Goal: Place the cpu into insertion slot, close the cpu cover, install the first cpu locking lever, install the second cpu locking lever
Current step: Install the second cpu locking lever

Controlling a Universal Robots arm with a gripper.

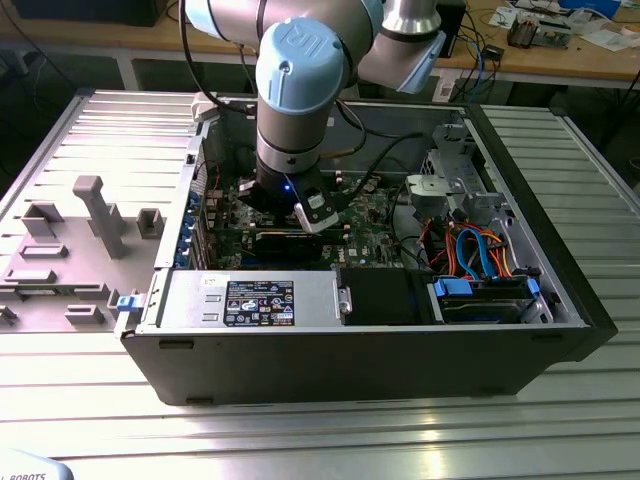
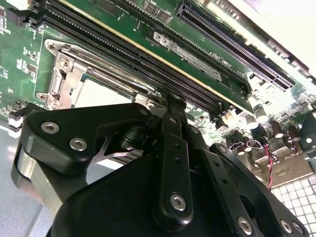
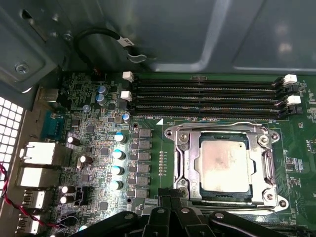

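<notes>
Gripper (image 3: 170,205) low over the green motherboard (image 3: 148,123), fingers drawn narrow and holding nothing, tips at the rim of the insertion slot (image 3: 178,163), cpu (image 3: 224,165) seated inside, cpu cover (image 3: 261,160) closed around it, memory slots (image 3: 207,101) just beyond.

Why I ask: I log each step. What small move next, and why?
Probably lower the gripper slightly toward the cover's near edge: the cpu lies seated, the cover lies flat around it, and the gripper is right beside that edge.
</notes>
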